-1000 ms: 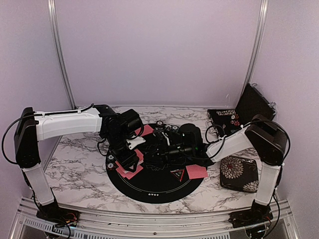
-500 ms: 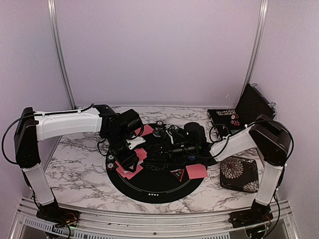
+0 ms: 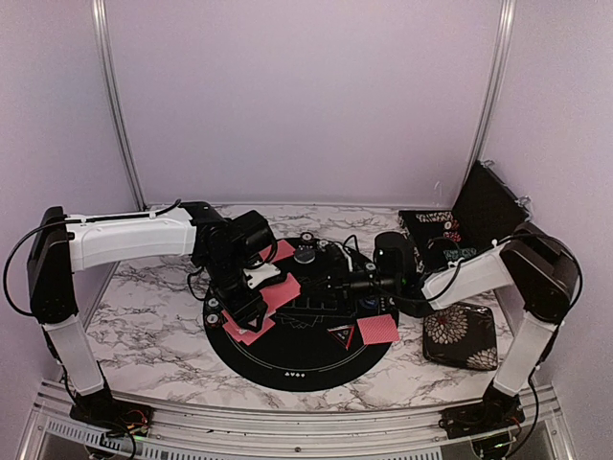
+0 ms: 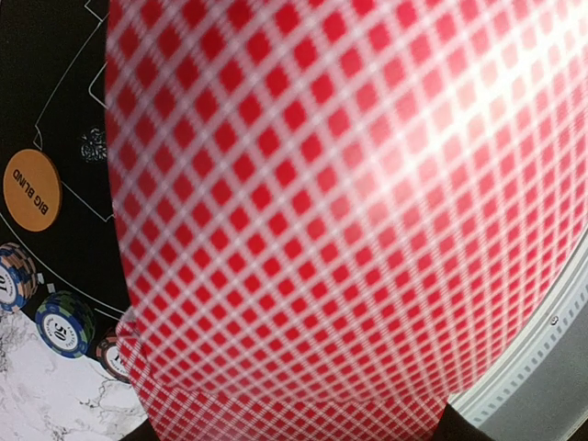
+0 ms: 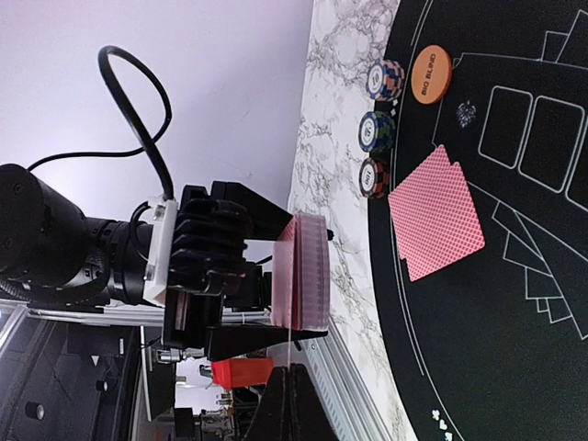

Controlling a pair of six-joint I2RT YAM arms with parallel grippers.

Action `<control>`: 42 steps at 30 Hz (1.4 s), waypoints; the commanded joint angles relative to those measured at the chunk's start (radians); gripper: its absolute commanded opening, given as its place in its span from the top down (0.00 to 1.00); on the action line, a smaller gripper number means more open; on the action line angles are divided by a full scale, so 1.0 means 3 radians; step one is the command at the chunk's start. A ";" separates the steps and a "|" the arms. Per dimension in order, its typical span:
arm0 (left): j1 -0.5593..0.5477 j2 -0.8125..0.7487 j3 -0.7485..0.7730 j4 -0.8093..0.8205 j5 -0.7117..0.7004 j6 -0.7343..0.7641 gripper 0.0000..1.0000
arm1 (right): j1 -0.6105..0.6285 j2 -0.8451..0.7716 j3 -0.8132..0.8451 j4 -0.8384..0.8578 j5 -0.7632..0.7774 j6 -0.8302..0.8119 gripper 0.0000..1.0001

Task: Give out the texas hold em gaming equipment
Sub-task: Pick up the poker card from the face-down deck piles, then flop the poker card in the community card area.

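Top view from high on the near side of the round black mat (image 3: pixel 278 355), tilted down. Left wrist view pressed against the card deck (image 4: pixel 322 220). Right wrist view sideways, low over the mat, sharing deck and orange button (image 5: pixel 431 72) with left wrist

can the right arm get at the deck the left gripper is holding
Likely yes: the deck is clamped in the left gripper and only a held card stands between it and the right gripper, though that one is shut.
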 commanded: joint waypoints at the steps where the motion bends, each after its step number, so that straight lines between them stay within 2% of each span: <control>1: -0.0003 -0.0008 0.0062 -0.0071 0.0006 0.0034 0.46 | -0.0069 -0.0149 -0.0065 0.0059 -0.0028 -0.0049 1.00; 17: -0.0005 -0.0015 0.0052 -0.0061 0.0012 0.0039 0.46 | -0.0379 -0.0499 -0.0297 -0.0333 -0.0079 -0.0569 1.00; 20: 0.0000 -0.0018 0.0052 -0.0061 0.0010 0.0039 0.46 | -0.0491 -0.0569 -0.0252 -0.0638 -0.0059 -0.0923 1.00; 22: 0.0002 -0.0020 0.0044 -0.0061 0.0006 0.0040 0.46 | -0.0582 -0.0639 -0.0167 -0.1044 0.0030 -0.1373 1.00; 26: 0.0002 -0.0019 0.0041 -0.0052 0.0008 0.0040 0.46 | -0.0623 -0.0764 0.0205 -0.1983 0.0527 -0.2551 1.00; 28: 0.0002 -0.0016 0.0046 -0.0051 0.0007 0.0043 0.46 | -0.0614 -0.0803 0.0332 -0.2257 0.0897 -0.2934 1.00; 36: 0.0003 -0.0021 0.0067 -0.0056 0.0012 0.0053 0.46 | -0.0393 -0.0819 0.0573 -0.2664 0.2015 -0.4103 1.00; 42: 0.0007 -0.0036 0.0058 -0.0052 0.0005 0.0055 0.46 | -0.0120 -0.0578 0.0713 -0.2728 0.2683 -0.4643 1.00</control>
